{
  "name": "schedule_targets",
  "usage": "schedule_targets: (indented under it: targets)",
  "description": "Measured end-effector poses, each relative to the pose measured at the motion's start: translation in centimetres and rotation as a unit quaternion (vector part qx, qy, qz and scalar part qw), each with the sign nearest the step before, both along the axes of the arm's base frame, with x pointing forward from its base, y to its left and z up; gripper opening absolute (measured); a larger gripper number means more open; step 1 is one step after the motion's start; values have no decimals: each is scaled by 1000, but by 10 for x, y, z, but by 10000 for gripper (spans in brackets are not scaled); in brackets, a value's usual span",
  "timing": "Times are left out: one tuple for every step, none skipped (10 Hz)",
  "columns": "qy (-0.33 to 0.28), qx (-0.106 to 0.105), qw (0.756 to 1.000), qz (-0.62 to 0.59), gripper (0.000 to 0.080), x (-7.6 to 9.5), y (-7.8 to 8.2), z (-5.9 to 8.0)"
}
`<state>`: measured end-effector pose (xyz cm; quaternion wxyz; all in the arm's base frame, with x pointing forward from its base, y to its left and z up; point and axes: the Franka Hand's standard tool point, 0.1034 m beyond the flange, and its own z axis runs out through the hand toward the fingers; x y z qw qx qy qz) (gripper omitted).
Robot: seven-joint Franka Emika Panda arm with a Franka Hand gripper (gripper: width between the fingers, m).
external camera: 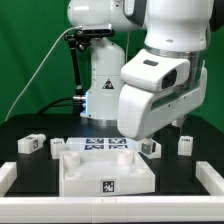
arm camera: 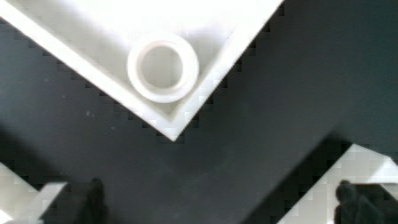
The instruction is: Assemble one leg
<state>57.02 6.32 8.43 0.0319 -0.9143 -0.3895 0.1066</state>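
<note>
Several small white legs with black-and-white tags stand on the black table: two at the exterior view's left (external camera: 31, 145) (external camera: 57, 146) and two at its right (external camera: 150, 147) (external camera: 184, 144). The large white tray-like part (external camera: 75, 172) lies at the front centre. My gripper (external camera: 133, 134) hangs over the table just beyond the tray's far right corner, close to the leg there. In the wrist view a corner of the tray (arm camera: 107, 40) with a round socket (arm camera: 164, 70) shows ahead of my gripper (arm camera: 217, 205). Its dark fingers (arm camera: 71, 200) stand wide apart with black table and part of a white block between them.
The marker board (external camera: 100, 146) lies behind the tray. White rails run along the table's left (external camera: 8, 172) and right (external camera: 212, 176) edges. The robot's base (external camera: 100, 85) stands at the back centre. White patches (arm camera: 377, 168) show at the wrist view's edges.
</note>
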Motion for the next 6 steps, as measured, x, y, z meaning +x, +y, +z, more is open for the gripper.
schedule_targets:
  targets:
    - [5,-1,1000,0,650,-2,0,0]
    - [5,-1,1000,0,650,-2,0,0]
    - [5,-1,1000,0,650,-2,0,0]
    - [5,-1,1000,0,650,-2,0,0]
    - [5,-1,1000,0,650,-2,0,0]
    - [5,-1,1000,0,650,-2,0,0]
